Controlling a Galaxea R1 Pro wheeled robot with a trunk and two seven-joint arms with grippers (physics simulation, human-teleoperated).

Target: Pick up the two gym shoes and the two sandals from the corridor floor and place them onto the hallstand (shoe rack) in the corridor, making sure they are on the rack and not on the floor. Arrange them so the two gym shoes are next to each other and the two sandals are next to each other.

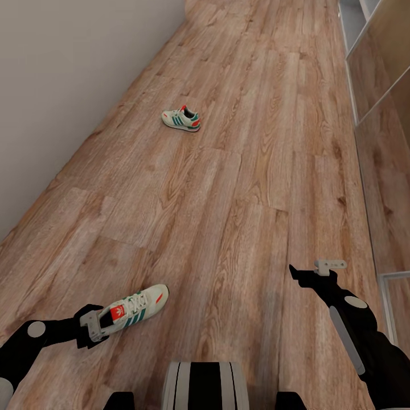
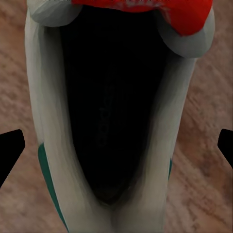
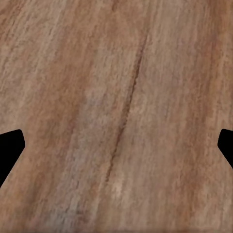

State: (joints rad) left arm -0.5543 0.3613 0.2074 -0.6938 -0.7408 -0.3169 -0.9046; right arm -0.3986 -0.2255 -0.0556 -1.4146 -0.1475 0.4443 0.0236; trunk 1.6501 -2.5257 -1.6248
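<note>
One gym shoe (image 1: 138, 307), cream with green stripes and a red tongue label, lies on the corridor floor (image 1: 228, 188) at the near left. My left gripper (image 1: 98, 326) is at its heel. In the left wrist view the gym shoe's (image 2: 48, 121) dark opening sits between the spread fingertips (image 2: 10, 150) of the open left gripper (image 2: 116, 150), which do not touch it. The other gym shoe (image 1: 181, 119) lies farther up the corridor. My right gripper (image 1: 313, 269) hangs open over bare planks (image 3: 116, 97) at the near right. The sandals are out of view.
A plain wall (image 1: 62, 74) runs along the left side. A pale grey framed unit (image 1: 357, 45) lines the right edge; I cannot tell whether it is the hallstand. Open floor lies between the two shoes. My base (image 1: 202, 384) shows at the bottom.
</note>
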